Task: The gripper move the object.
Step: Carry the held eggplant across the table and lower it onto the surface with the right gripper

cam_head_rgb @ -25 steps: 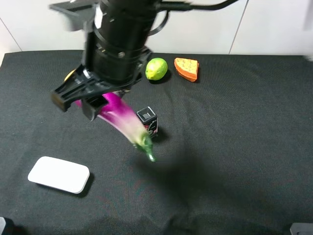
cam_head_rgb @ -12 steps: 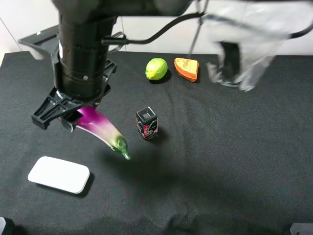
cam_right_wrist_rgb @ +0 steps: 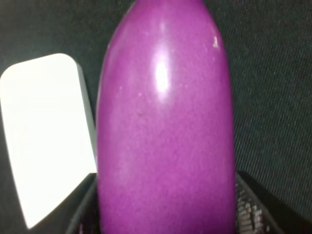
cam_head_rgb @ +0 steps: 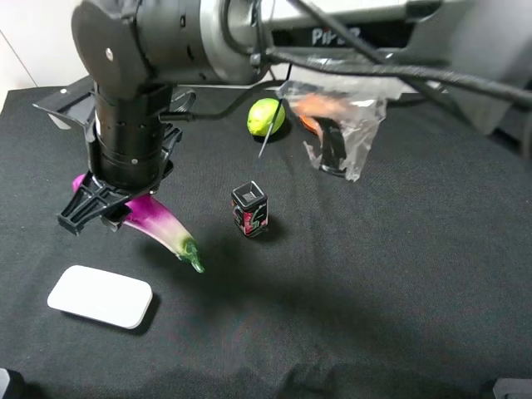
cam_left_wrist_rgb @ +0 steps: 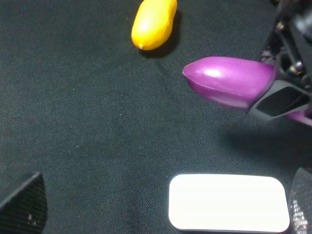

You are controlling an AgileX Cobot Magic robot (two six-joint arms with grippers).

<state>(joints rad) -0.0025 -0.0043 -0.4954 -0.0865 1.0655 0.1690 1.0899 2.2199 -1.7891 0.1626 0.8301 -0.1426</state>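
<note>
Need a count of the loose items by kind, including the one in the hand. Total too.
Toy fruit and veg: 4 (eggplant, lime, mango, orange wedge, partly behind clear plastic)
Small black box: 1
White flat pad: 1
Total: 6

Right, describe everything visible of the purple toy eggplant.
The toy eggplant is glossy, plastic-looking, deep purple fading to white near its small green stem tip. The right gripper grips its thick half between the fingers, so it slopes tip-down over the black cloth, between the white pad and the small black box. Whether the tip touches cloth is unclear.
</note>
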